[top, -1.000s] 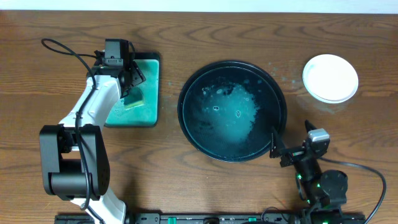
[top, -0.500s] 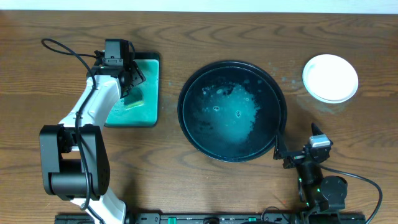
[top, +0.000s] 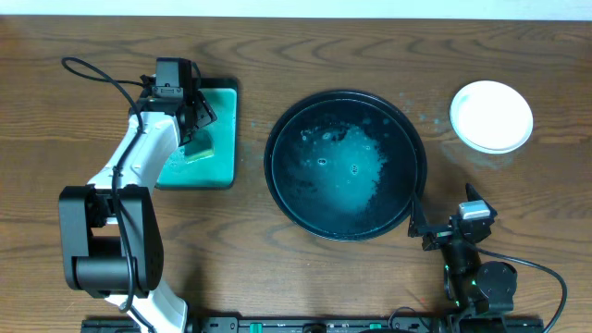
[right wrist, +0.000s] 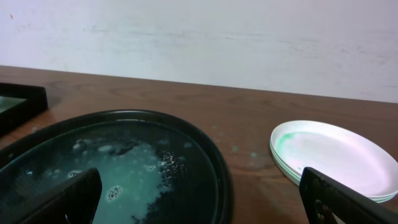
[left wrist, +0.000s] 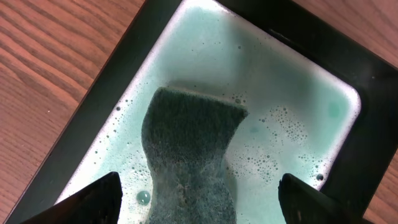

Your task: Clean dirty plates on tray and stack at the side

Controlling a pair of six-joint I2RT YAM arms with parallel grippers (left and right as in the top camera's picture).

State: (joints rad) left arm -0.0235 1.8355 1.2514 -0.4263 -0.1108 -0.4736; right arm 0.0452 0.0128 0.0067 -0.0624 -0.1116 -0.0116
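The large round black tray (top: 277,176) sits mid-table, holding only foamy teal liquid; its rim also shows in the right wrist view (right wrist: 217,171). White plates (top: 491,115) lie stacked on the bare wood at the far right, also seen in the right wrist view (right wrist: 333,155). My left gripper (top: 196,134) is open over the rectangular tray, its fingers either side of a green sponge (left wrist: 189,155). My right gripper (top: 416,222) is open and empty, near the round tray's lower right rim.
The rectangular black tray (top: 222,171) with teal soapy liquid (left wrist: 280,106) stands at the left. A black cable (top: 92,74) loops behind the left arm. Small teal spots mark the wood near the plates.
The right arm has barely moved, its gripper still near the round tray's lower right rim. The left arm has not moved.
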